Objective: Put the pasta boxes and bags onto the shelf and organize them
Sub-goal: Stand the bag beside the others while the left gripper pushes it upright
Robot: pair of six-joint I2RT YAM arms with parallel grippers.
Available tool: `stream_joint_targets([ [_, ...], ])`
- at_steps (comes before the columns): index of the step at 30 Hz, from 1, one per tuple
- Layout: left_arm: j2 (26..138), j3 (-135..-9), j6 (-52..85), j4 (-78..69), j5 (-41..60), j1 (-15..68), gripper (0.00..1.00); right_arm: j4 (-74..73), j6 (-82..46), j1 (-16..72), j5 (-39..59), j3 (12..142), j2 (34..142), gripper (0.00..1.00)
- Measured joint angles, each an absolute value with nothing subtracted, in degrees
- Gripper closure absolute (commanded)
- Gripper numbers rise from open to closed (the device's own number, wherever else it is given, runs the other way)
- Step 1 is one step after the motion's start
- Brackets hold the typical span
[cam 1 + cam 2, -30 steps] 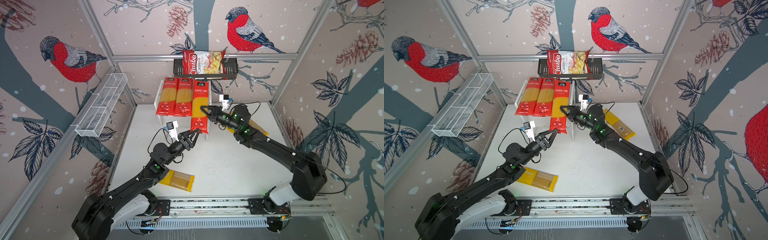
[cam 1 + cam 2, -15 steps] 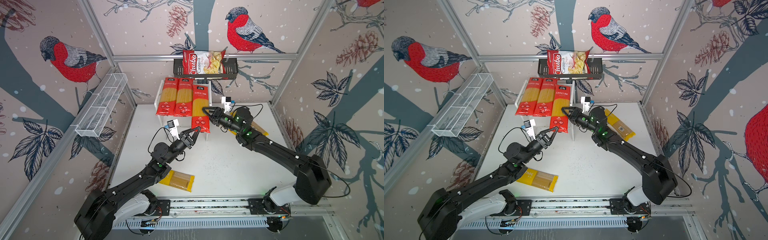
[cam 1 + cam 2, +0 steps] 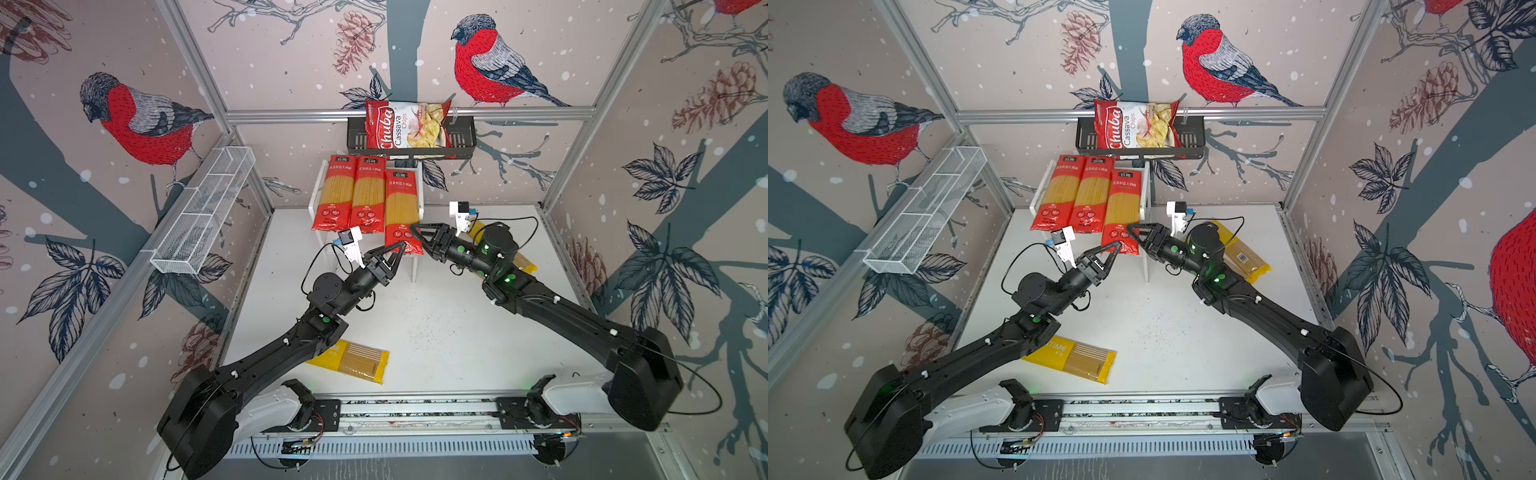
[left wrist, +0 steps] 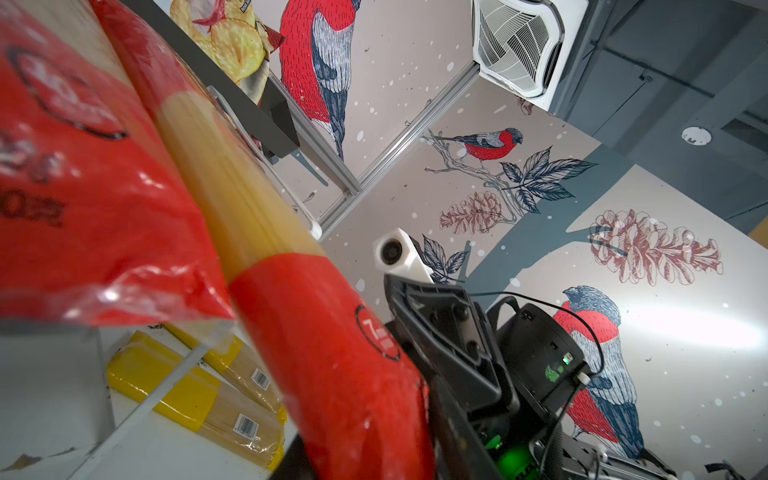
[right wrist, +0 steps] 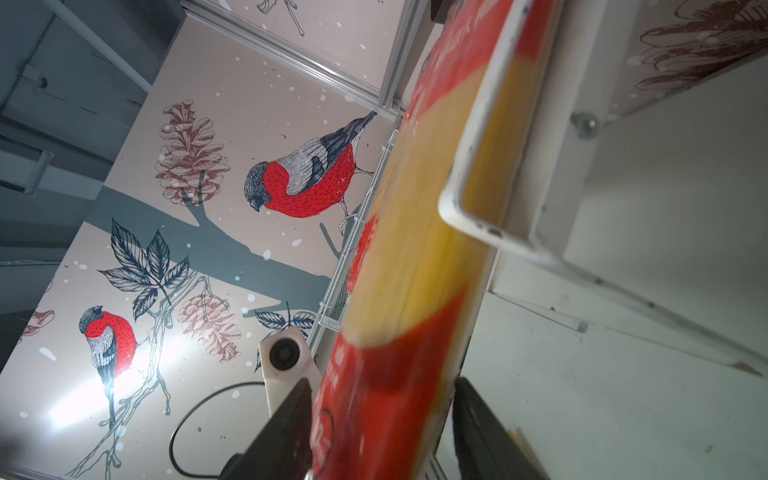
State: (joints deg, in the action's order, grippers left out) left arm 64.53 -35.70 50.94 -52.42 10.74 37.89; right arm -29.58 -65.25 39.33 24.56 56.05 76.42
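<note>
Spaghetti packets, both top views: three red-ended (image 3: 368, 195) on shelf (image 3: 414, 266) top; rightmost packet (image 3: 1121, 208) overhangs between left gripper (image 3: 398, 250) and right gripper (image 3: 417, 231). Behind, bag (image 3: 405, 124) reads "Chuba Cassava Chips"; yellow packet (image 3: 1075, 357) on table (image 3: 1183, 332), "TIME".
Left wrist: left fingers' state cannot be told.
Right wrist: fingers (image 5: 286, 428) released, straddling red end.

This is a robotics lab cell: silver aluminium frame bars (image 3: 291, 113) hold wall panels printed with red-breasted birds and pine cones (image 3: 141, 120), and two black robot arms (image 3: 282, 349) stand on a slotted metal rail (image 3: 415, 409). Beyond the panels, the left wrist view shows a white ceiling air-conditioning unit (image 4: 519, 45) and a bare grey ceiling with pipes (image 4: 685, 41).
</note>
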Motion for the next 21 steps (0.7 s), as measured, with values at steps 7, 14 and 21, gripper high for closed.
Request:
stream_joint_targets([
  [7, 65.14, -37.23, 49.36, -51.05, 10.70, 37.34, 0.58, -29.04, -64.66, 40.16, 24.71, 54.85, 73.54, 0.58],
  [14, 64.18, -36.42, 48.73, -49.69, 10.37, 37.34, 0.57, -28.45, -64.71, 41.15, 25.21, 55.81, 75.33, 0.78],
  [21, 62.76, -35.51, 47.99, -48.62, 10.46, 37.34, 0.49, -28.47, -65.71, 40.91, 25.52, 56.18, 75.66, 0.90],
])
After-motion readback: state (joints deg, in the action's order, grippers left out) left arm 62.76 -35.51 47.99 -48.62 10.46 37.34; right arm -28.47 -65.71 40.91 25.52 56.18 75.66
